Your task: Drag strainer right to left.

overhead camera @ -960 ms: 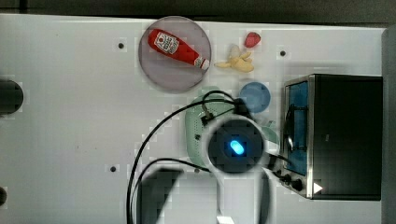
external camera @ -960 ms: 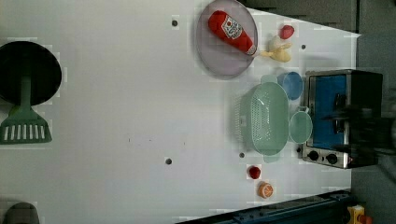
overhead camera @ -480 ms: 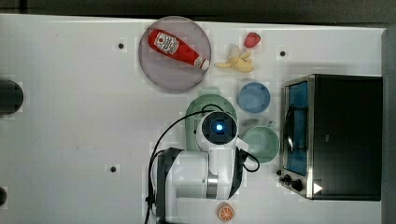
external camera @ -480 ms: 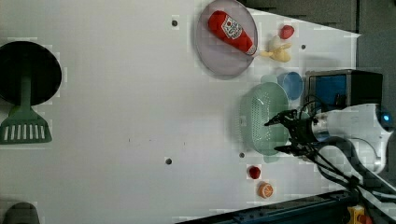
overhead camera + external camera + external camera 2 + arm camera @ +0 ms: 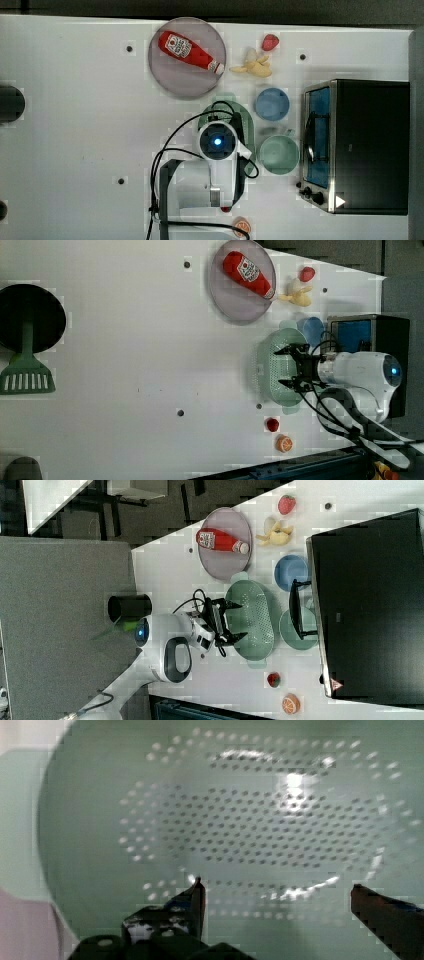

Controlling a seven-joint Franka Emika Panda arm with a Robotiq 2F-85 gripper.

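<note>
Two spread fingers of the hand [image 5: 289, 366] hang unclenched over the strainer [image 5: 272, 367], gripping nothing.

Robot test lab with mock kitchen: white desk [image 5: 75, 125] with bolt holes, toaster oven [image 5: 357, 145], toy ketchup bottle [image 5: 190, 51] nearby.

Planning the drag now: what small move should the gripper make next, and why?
Probably lower further into the strainer. The gripper hangs open over its perforated floor, fingers apart and gripping nothing, so it has no purchase yet to push the strainer toward the top view's left.
</note>
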